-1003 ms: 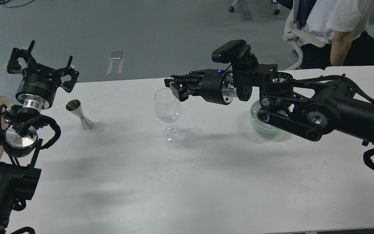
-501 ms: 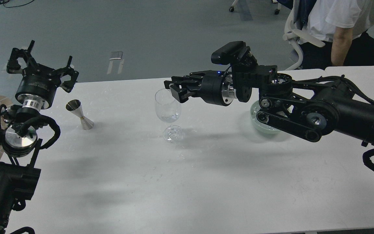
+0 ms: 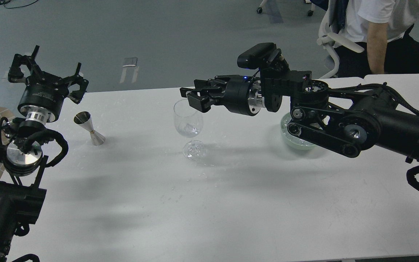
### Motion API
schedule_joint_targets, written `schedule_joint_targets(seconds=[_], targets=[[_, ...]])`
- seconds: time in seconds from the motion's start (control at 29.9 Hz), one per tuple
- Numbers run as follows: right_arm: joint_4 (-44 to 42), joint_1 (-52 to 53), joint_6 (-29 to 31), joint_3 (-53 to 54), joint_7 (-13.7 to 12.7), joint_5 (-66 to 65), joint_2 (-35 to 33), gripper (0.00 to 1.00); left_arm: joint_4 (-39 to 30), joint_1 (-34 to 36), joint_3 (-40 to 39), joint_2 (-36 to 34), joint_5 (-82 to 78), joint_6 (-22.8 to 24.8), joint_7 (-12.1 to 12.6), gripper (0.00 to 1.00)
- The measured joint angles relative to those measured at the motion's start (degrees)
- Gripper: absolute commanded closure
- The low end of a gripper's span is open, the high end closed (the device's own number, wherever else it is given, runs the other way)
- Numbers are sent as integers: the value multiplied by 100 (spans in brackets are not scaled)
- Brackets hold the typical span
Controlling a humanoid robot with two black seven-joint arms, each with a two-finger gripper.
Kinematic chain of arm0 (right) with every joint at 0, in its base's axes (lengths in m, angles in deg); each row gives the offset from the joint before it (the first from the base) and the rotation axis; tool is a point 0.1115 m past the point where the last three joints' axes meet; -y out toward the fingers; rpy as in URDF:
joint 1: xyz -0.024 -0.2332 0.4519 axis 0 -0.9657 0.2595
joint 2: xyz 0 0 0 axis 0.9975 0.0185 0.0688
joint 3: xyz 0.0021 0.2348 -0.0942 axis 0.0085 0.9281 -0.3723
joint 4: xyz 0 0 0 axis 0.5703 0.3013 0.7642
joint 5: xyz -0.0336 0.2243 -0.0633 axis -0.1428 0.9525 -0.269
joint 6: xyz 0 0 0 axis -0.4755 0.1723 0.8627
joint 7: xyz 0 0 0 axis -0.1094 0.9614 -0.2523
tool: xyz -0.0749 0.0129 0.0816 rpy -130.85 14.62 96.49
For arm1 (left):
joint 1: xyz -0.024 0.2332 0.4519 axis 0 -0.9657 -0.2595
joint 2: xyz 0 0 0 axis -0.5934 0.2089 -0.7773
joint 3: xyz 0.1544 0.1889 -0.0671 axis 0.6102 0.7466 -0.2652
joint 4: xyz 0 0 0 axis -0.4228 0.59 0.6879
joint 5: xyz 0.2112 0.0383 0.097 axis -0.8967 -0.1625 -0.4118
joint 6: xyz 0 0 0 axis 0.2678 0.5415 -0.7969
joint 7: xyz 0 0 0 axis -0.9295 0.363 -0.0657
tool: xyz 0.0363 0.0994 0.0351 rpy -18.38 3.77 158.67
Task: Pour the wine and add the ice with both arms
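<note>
A clear stemmed glass [image 3: 188,120] stands upright mid-table. A clear ice cube [image 3: 188,127] lies in its bowl; the wine is too faint to make out. My right gripper [image 3: 192,96] hovers level with the glass's rim on its right side, fingers spread and empty. A pale green bowl of ice [image 3: 298,142] sits behind my right arm, mostly hidden. My left gripper [image 3: 47,71] is open and empty, raised over the table's far left corner. A steel jigger [image 3: 89,133] stands on the table below and to the right of it.
A white table [image 3: 209,203] carries everything. A second white table [image 3: 406,78] adjoins at the far right. A seated person [image 3: 380,32] and a white office chair [image 3: 331,40] are behind it. Grey floor lies beyond the far edge.
My right gripper's fingers have spread apart over the glass. An ice cube now lies in the glass's bowl. The left arm has not moved.
</note>
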Motion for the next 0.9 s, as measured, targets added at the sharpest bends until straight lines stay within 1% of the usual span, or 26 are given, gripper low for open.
schedule_joint_targets(seconds=[0.07,0.17,0.33,0.43,0.5,0.6,0.7,0.84,0.9], targets=[[21,-80,-11,464,1,68,29,0,0,0,0,-7,0,0,0,2],[-9,-473,-19,1366,13,262,187,0,0,0,4,-18,0,4,1,2],[-10,-1420,-22,3185,25,667,870,0,7,12,20,-32,-1,50,55,3],[15,-1743,-26,4249,3,755,1177,0,46,128,10,-39,0,71,95,2],[-13,-1839,-34,4904,-25,834,1253,0,67,183,5,-41,5,102,93,2],[-72,-1927,-115,5760,-38,1355,1276,0,79,194,16,-40,-11,159,48,2],[-229,-1951,-278,6153,-40,2411,1287,0,79,194,52,-43,-77,272,22,2],[-581,-1942,-517,6336,-16,3887,1287,0,79,194,71,-114,-139,687,19,2],[-772,-1944,-590,6478,7,4566,1287,0,79,193,86,-139,-148,913,57,2]])
